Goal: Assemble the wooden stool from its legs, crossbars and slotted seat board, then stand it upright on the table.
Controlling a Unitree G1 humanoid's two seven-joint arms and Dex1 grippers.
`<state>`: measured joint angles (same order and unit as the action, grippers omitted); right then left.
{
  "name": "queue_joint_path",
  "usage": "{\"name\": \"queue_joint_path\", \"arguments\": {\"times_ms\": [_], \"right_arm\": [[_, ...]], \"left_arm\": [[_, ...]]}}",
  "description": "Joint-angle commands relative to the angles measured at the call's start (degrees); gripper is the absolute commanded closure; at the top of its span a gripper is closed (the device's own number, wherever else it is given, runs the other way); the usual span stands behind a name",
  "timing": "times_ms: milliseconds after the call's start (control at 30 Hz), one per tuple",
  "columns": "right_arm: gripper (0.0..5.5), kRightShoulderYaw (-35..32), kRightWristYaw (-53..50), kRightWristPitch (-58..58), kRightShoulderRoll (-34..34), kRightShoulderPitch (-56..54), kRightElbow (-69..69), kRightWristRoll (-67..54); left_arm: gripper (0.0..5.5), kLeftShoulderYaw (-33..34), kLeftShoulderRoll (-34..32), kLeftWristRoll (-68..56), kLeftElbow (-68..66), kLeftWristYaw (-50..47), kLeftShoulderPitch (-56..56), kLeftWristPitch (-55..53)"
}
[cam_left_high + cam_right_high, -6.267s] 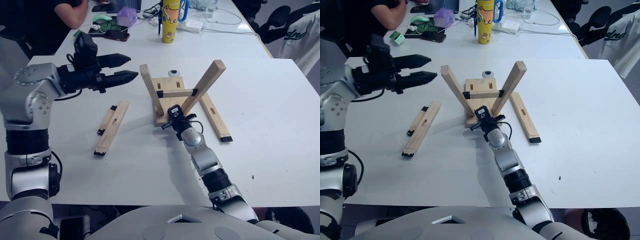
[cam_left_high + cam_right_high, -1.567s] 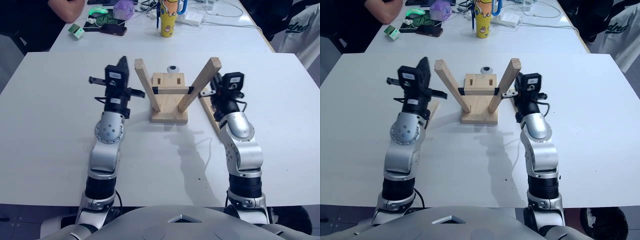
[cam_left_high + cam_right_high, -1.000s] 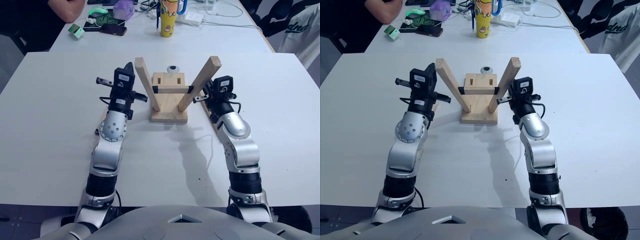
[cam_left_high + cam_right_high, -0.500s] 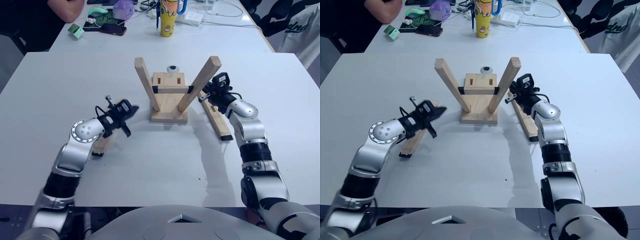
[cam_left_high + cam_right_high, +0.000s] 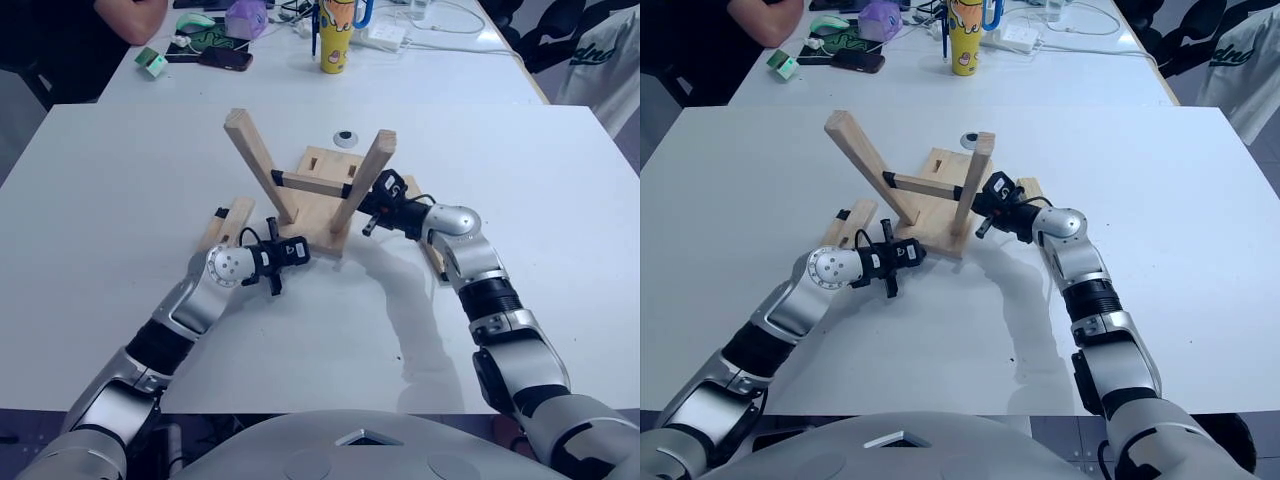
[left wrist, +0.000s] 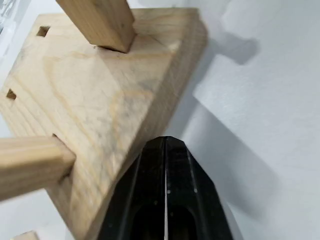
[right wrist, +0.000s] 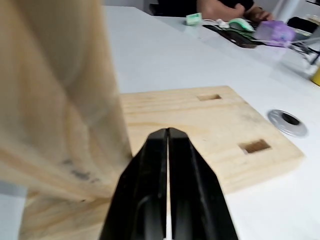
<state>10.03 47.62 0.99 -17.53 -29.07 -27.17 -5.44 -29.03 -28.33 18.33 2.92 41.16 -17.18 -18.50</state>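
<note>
Left eye view: the half-built stool [image 5: 312,185], askew on the bench [image 5: 120,180], sits between the left pincer [image 5: 296,250] at 7 o'clock and the right pincer [image 5: 368,208] at 3 o'clock, both closed and empty; uneven nudging could topple it.

Pale wood stool [image 5: 316,212], white table [image 5: 130,170]

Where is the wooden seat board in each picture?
Left eye view: seat board at centre, under two slanted legs.
Right eye view: seat board centre, slightly left.
Left wrist view: seat board close up, legs plugged in.
Right wrist view: seat board stretching beyond a blurred leg.
Shared landmark: its two empty slots.
</note>
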Motion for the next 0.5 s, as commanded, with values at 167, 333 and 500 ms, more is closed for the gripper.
{"name": "queue_joint_path", "arguments": {"times_ms": [167,333,500], "right_arm": [[5.50,6.1,2.7,-0.7,4.6,0.9,2.4,1.3],[5.50,8.5,-0.5,-3.8,9.7,-2.7,-3.4,3.9],[5.50,7.2,-5.1,-4.0,11.3,-5.4,-5.1,5.7]], "left_arm": [[5.47,-0.9,2.7,4.7,-0.8,-3.6,-0.5,-2.6],[5.47,-0.9,4.6,7.0,1.8,-5.8,0.6,-5.8],[5.47,-0.4,5.3,9.3,2.7,-9.1,2.0,-8.0]]}}
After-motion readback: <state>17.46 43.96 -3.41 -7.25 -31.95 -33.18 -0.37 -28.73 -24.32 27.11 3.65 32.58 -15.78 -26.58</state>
